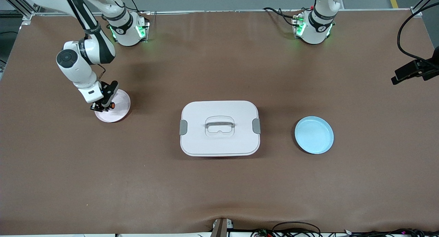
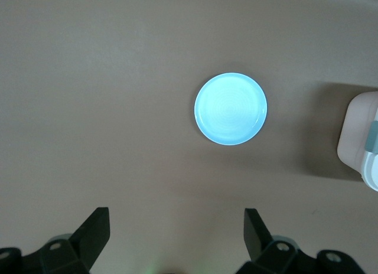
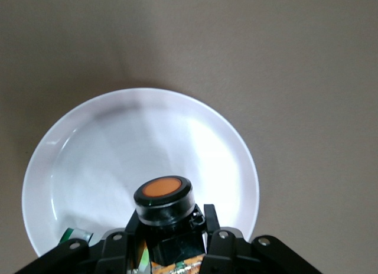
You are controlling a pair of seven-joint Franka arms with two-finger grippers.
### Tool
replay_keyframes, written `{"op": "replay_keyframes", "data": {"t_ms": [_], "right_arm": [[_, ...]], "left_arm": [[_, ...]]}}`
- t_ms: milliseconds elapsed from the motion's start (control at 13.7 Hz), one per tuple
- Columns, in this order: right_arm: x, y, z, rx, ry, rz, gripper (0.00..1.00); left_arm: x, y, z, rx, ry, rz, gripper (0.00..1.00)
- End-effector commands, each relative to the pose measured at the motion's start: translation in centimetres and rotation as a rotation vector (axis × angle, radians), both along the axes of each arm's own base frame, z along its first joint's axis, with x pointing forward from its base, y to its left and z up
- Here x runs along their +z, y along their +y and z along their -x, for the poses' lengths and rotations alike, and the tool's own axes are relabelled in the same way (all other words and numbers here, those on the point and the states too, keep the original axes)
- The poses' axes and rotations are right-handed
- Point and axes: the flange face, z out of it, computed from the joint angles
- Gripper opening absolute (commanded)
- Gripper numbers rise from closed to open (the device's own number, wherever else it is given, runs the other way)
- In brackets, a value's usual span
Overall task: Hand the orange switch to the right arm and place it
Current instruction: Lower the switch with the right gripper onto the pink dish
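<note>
Orange switch (image 3: 163, 198) is clamped in the right gripper (image 1: 102, 106) over the pinkish plate (image 1: 121, 103), gripped by its black body. Probably light, rigid and kinda slick. Left gripper (image 2: 175, 234) is held apart, waiting above the blue plate (image 2: 230, 108).

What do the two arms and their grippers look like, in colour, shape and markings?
Both arms are white with rounded jointed segments and black bands at the joints. The right arm shows a round dark cap on one joint and a thin black cable along it. Green lights glow at both bases. The right gripper and the left gripper are black, with two angular fingers each.
</note>
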Motion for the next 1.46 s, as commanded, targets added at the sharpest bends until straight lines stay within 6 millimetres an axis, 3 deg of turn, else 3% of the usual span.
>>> {"op": "replay_keyframes", "data": {"t_ms": [0, 366, 732, 805, 878, 1171, 1390], "right_arm": [[-0.4, 0.0, -0.3, 0.013, -0.002, 0.004, 0.0], [-1.7, 0.6, -0.4, 0.005, 0.005, -0.008, 0.0], [-3.6, 0.7, -0.4, -0.047, 0.038, -0.018, 0.0], [-3.6, 0.9, -0.5, -0.079, 0.035, -0.021, 0.33], [-3.6, 1.6, -0.4, -0.09, 0.037, -0.022, 0.99], [-2.7, 1.5, -0.5, -0.099, 0.045, -0.005, 1.0], [1.5, 1.1, -1.5, -0.112, 0.094, 0.062, 1.0]], "left_arm": [[0.8, -0.5, 2.2, -0.022, -0.043, -0.001, 1.0], [1.2, -1.9, 2.0, -0.039, -0.052, -0.013, 1.0], [0.9, -1.9, 1.8, -0.042, -0.047, -0.013, 1.0], [1.3, -1.8, 1.7, -0.042, -0.056, -0.013, 1.0], [1.7, -1.8, 1.7, -0.045, -0.064, -0.013, 1.0], [1.1, -1.7, 1.3, -0.047, -0.053, -0.013, 1.0], [1.1, -1.6, 1.3, -0.036, -0.053, -0.012, 1.0]]}}
